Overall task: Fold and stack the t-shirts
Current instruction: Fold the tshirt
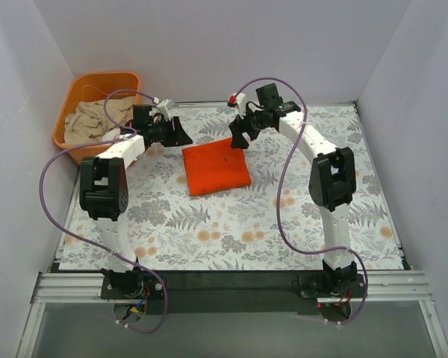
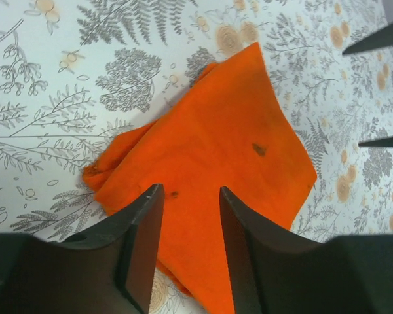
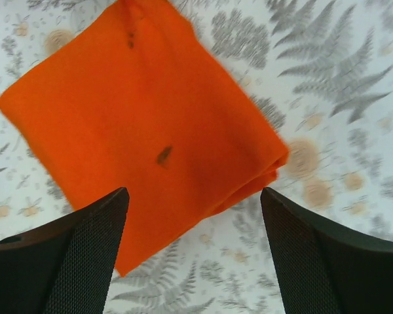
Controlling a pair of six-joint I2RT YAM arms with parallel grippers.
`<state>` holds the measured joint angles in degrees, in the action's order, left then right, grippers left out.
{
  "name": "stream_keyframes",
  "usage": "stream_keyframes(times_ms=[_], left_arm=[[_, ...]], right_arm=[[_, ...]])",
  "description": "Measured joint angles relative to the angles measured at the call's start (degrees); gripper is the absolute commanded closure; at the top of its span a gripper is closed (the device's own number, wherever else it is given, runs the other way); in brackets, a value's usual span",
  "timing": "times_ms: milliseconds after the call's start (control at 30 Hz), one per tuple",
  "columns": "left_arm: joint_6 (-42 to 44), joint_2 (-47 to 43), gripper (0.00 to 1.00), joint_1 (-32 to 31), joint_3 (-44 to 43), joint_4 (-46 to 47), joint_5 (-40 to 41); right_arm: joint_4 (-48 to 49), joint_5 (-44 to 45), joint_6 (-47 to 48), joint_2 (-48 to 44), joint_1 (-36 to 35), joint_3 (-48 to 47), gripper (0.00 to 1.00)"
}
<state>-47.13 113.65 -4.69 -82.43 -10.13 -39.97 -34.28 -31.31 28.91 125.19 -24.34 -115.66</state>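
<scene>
A bright orange-red t-shirt [image 1: 215, 167] lies folded into a rough square on the floral tablecloth [image 1: 231, 224], back of centre. It takes up the middle of the left wrist view [image 2: 216, 144] and of the right wrist view [image 3: 137, 131]. My left gripper [image 1: 181, 134] hovers just left of the shirt's far left corner, jaws open and empty [image 2: 190, 193]. My right gripper [image 1: 239, 137] hovers over the shirt's far right corner, jaws wide open and empty [image 3: 193, 196]. A beige t-shirt [image 1: 97, 119] lies crumpled in the orange tub.
The rigid orange plastic tub [image 1: 71, 101] stands on the back left corner of the tablecloth. White walls close in the table on the left, back and right. A black bar [image 1: 231, 282] with the arm bases runs along the near edge.
</scene>
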Motion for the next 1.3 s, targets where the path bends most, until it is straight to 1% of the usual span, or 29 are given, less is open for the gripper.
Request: stream_keyframes(times_ms=[67, 167, 200, 233, 267, 367, 400, 467, 533, 567, 667, 700, 833, 900, 933, 967, 1033, 1067, 1133, 1167, 1233, 1267, 1300], left_arm=[[-1.0, 1.2, 0.59, 0.0, 0.0, 0.1, 0.7], [-1.8, 3.8, 0.6, -0.2, -1.0, -0.3, 1.5], [-1.8, 5.0, 0.61, -0.3, -1.6, -0.5, 1.6], [-2.0, 6.0, 0.63, -0.5, -2.2, -0.7, 1.6], [-2.2, 7.1, 0.65, -0.7, -2.9, -0.7, 1.6], [-3.1, 10.5, 0.72, -1.4, -4.5, -1.2, 1.5], [-3.4, 11.6, 0.73, -1.7, -5.1, -1.3, 1.4], [-4.1, 14.0, 0.76, -2.2, -6.9, -1.7, 1.0], [-4.9, 16.3, 0.77, -2.6, -8.9, -1.7, 0.4], [-5.4, 17.1, 0.78, -2.9, -9.8, -1.8, -0.2], [-6.6, 17.5, 0.76, -3.7, -11.0, -1.8, -0.2], [-7.1, 17.5, 0.7, -3.9, -11.1, -1.5, -0.2], [-9.4, 17.2, 0.58, -4.2, -9.9, 0.8, -0.9], [-10.1, 16.5, 0.54, -4.0, -8.9, 2.3, -2.1], [-10.4, 15.9, 0.47, -3.7, -8.0, 3.3, -3.1], [-10.7, 15.1, 0.46, -3.4, -7.3, 4.0, -4.2], [-11.6, 13.3, 0.46, -2.6, -5.7, 6.0, -7.1], [-12.0, 12.3, 0.46, -2.3, -5.2, 6.7, -8.3], [-13.7, 9.5, 0.49, -1.7, -3.7, 9.2, -11.1], [-15.3, 7.9, 0.53, -1.4, -2.7, 11.1, -12.6], [-19.8, 5.3, 0.58, -0.8, -0.8, 16.0, -16.2], [-22.4, 4.5, 0.62, -0.7, 0.1, 19.1, -17.6], [-25.2, 4.0, 0.67, -0.7, 1.1, 22.4, -18.9]], right_arm=[[-0.9, -2.4, -3.2, 1.1, 1.0, 1.5, 0.24], [-1.9, -5.2, -7.2, 3.6, 3.0, 2.2, 0.24], [-2.1, -6.1, -8.4, 4.5, 3.6, 2.2, 0.25], [-2.0, -6.8, -9.6, 5.2, 4.1, 2.3, 0.28], [-1.8, -7.4, -10.8, 5.8, 4.6, 2.5, 0.35], [-1.1, -8.8, -13.7, 6.5, 5.6, 4.5, 0.47], [-0.9, -9.2, -14.5, 6.6, 5.6, 5.4, 0.48], [-0.1, -9.6, -15.6, 6.6, 5.6, 8.0, 0.54], [0.4, -9.4, -16.5, 6.6, 5.6, 11.3, 0.58], [0.6, -9.1, -16.9, 6.6, 5.6, 13.1, 0.62], [1.1, -9.4, -17.9, 6.1, 6.7, 15.4, 0.66], [1.3, -8.8, -17.8, 5.9, 7.3, 15.7, 0.66], [1.4, -5.0, -17.0, 4.7, 10.5, 16.0, 0.62], [1.3, -3.1, -16.6, 4.0, 11.9, 16.0, 0.57], [1.3, -2.7, -16.6, 3.7, 12.5, 16.0, 0.55], [1.3, -2.5, -16.7, 3.1, 13.0, 16.0, 0.48], [1.2, -3.1, -17.3, 1.7, 13.2, 16.0, 0.4], [1.2, -3.8, -17.8, 0.8, 13.2, 15.8, 0.35], [1.5, -6.4, -19.3, -0.4, 12.7, 14.1, 0.33], [2.4, -7.8, -20.5, -0.8, 12.4, 12.9, 0.31], [5.2, -11.7, -24.4, -1.0, 11.8, 10.3, 0.33], [7.3, -13.6, -26.7, -1.0, 11.6, 9.2, 0.38], [9.2, -15.4, -29.1, -0.9, 11.3, 8.2, 0.4]])
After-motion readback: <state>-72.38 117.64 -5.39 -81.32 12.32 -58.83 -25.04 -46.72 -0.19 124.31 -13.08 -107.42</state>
